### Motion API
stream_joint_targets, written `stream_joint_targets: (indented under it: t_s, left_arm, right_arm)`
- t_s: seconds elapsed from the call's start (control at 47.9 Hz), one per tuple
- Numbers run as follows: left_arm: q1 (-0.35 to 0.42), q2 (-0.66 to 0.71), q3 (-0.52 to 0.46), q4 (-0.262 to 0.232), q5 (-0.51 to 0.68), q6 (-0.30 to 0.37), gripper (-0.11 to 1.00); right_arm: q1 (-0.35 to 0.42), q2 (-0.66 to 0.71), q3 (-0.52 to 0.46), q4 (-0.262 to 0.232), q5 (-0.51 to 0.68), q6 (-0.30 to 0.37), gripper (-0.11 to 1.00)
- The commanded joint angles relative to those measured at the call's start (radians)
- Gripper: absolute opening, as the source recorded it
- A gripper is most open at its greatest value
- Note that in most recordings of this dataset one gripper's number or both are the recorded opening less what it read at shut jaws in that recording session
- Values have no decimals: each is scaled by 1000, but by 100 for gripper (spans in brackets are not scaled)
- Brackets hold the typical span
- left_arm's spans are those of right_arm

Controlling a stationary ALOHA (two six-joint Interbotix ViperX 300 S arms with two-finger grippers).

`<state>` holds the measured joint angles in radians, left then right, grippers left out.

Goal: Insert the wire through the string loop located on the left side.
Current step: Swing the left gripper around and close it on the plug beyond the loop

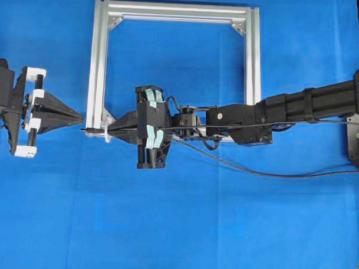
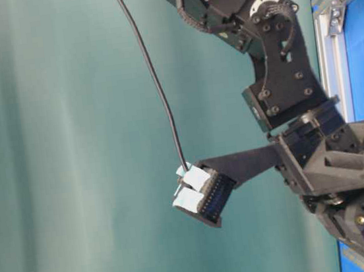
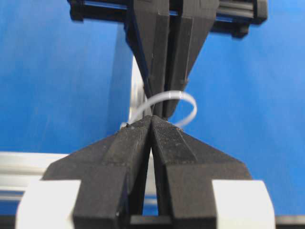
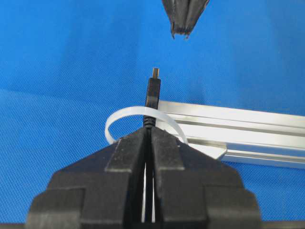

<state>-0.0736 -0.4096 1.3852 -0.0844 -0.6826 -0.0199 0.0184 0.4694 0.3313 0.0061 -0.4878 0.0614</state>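
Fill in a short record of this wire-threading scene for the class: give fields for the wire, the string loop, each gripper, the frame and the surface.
wire: black, its plug sticks out past the right gripper's tips and through the loop
string loop: whitish, standing at the frame's lower left corner
right gripper: shut on the wire, reaching across the frame to the loop
left gripper: shut, holding nothing, facing the plug, apart from it
frame: silver aluminium, lying flat
surface: blue cloth

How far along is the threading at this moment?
Done: the wire plug pokes through the string loop. In hand: the right tool is shut on the wire behind the plug. Left: the left tool, shut and empty, faces the plug without touching it.
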Motion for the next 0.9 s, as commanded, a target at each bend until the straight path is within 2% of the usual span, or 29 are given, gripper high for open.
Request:
stream_joint_targets:
  t_s: [0.0, 0.292, 0.334, 0.418, 0.585, 0.668, 0.71, 0.877]
  left_arm:
    - [-3, -5, -15, 3, 0, 2, 0]
    - [-3, -11, -17, 3, 6, 2, 1]
    - [-3, -11, -20, 3, 6, 2, 3]
    - [-3, -11, -23, 5, 8, 0, 20]
    - [-3, -12, -34, 5, 8, 0, 70]
    - [-8, -12, -40, 5, 9, -2, 88]
    - [-11, -12, -43, 3, 14, -2, 91]
    - [-12, 5, -49, 3, 29, -2, 89]
  right_arm:
    - [-2, -21, -15, 2, -5, 2, 0]
    - [-3, -21, -14, 2, -3, 2, 0]
    - [-2, -21, -14, 2, -3, 2, 0]
    - [-2, -21, -14, 2, -3, 2, 0]
    - [-3, -21, -14, 2, -3, 2, 0]
    - [-3, -21, -14, 2, -3, 2, 0]
    - [-5, -21, -14, 2, -3, 2, 0]
    - [-6, -21, -14, 2, -3, 2, 0]
